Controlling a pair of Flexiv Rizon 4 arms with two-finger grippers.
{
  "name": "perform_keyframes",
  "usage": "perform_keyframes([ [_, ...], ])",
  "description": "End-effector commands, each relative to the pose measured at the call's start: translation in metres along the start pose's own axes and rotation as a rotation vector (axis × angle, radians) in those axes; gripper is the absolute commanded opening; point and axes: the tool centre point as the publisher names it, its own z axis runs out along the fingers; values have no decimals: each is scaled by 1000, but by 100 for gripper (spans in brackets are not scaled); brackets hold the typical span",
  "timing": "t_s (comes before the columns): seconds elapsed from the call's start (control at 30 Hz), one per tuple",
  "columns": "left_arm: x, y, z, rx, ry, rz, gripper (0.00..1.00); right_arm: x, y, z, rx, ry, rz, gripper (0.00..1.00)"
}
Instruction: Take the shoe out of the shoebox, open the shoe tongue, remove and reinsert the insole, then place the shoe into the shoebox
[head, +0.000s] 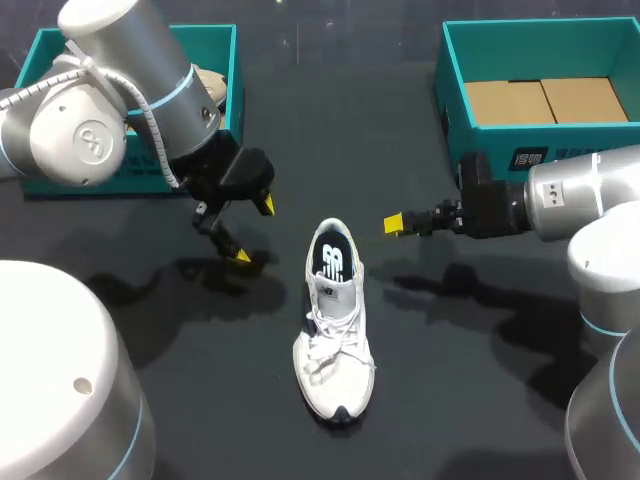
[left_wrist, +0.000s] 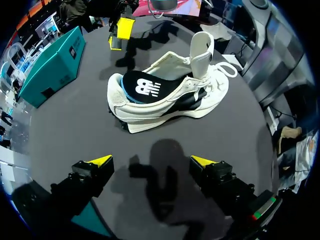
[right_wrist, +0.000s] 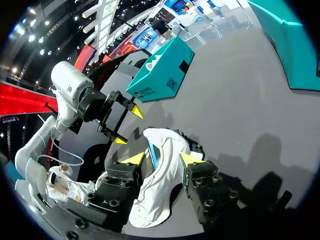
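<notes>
Head view | left end effector (head: 253, 230) open, angled down beside shoe (head: 333, 320) | right end effector (head: 395, 225) open, horizontal

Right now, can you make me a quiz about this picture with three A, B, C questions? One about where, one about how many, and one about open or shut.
1. Where is the shoe?
A) in a box
B) on the table
C) up in the air

2. How many teal boxes are there?
A) one
B) three
C) two

3. How is the left gripper?
A) open
B) shut on the shoe
C) shut on a lace

Answers:
1 B: the shoe lies on the table between the left gripper and the right gripper, touching neither.
2 C: the left box stands at one far corner and the right box at the other.
3 A: its yellow fingers stand apart with only bare table between them.
</notes>
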Motion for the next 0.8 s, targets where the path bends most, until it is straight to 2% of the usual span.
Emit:
perform_keyframes([
  [0.03,-1,10,-18,1,29,37,100,6,5,-20,139,-96,33,40],
  [0.17,-3,20,-31,-10,49,76,100,8,11,-26,185,-171,65,39],
  [0.27,-5,29,-41,-21,55,97,100,12,15,-31,215,-223,83,34],
  [0.3,-6,32,-45,-25,55,106,100,14,17,-33,226,-247,92,31],
  [0.33,-7,35,-49,-31,53,110,100,15,18,-35,235,-272,100,22],
  [0.4,-10,41,-58,-31,54,118,100,17,21,-39,253,-316,118,12],
  [0.43,-12,44,-64,-16,58,126,100,19,22,-40,261,-344,124,2],
  [0.47,-14,46,-70,3,74,144,100,21,24,-41,264,-383,125,0],
  [0.53,-14,48,-74,13,83,152,100,25,26,-43,279,-428,148,0],
  [0.6,-14,48,-74,13,83,152,100,29,27,-43,280,-524,177,0],
  [0.63,-14,48,-74,13,83,152,100,33,26,-43,246,-534,162,0],
  [0.8,-14,48,-74,13,83,152,100,33,26,-43,246,-534,162,0],
])
